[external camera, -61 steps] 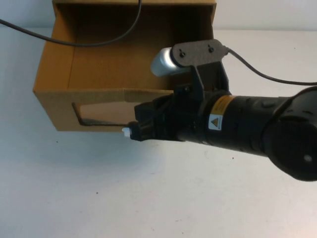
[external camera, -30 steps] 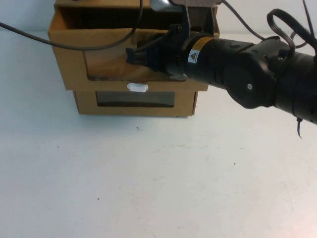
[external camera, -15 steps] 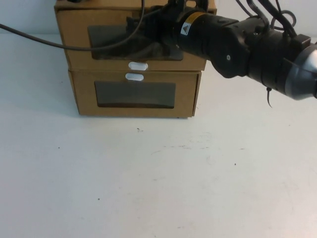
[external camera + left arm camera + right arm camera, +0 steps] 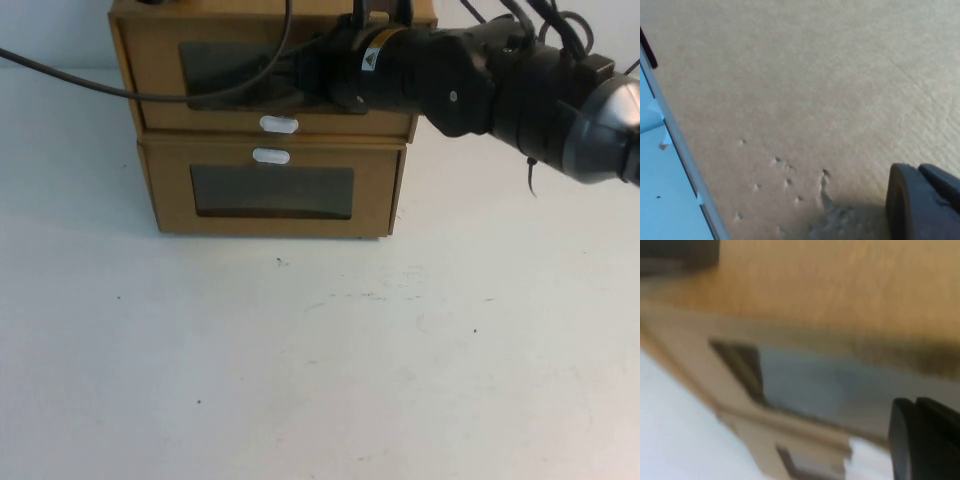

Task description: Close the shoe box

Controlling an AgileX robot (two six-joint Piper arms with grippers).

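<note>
High view shows two brown cardboard boxes stacked at the far edge of the white table (image 4: pixel 300 380), left of centre. The upper one is the shoe box (image 4: pixel 150 90): a drawer-style carton with a dark, clear rectangular window in its front and one small white oval pull tab (image 4: pixel 278 124) beneath that window. Its long axis runs left to right, and its windowed front faces the near side. The drawer front sits flush with the outer sleeve, so the box looks shut. The lower box (image 4: pixel 375 190) is alike in matte, plain cardboard, with its own window and one white tab (image 4: pixel 271 156) above it; the two tabs lie just apart, one over the other.

One black arm reaches in from the right, with a yellow warning label on its round casing. The right gripper (image 4: pixel 285 75) is at the shoe box's front, over the window; whether its fingers are spread or pressed together cannot be told. One thin black cable (image 4: pixel 100 88) crosses the left part of the box front.

Left wrist view shows two dark rounded fingertips (image 4: pixel 920 202) of the left gripper (image 4: pixel 952 212) close against a plain cardboard face marked by small dents; its state cannot be told either.
</note>
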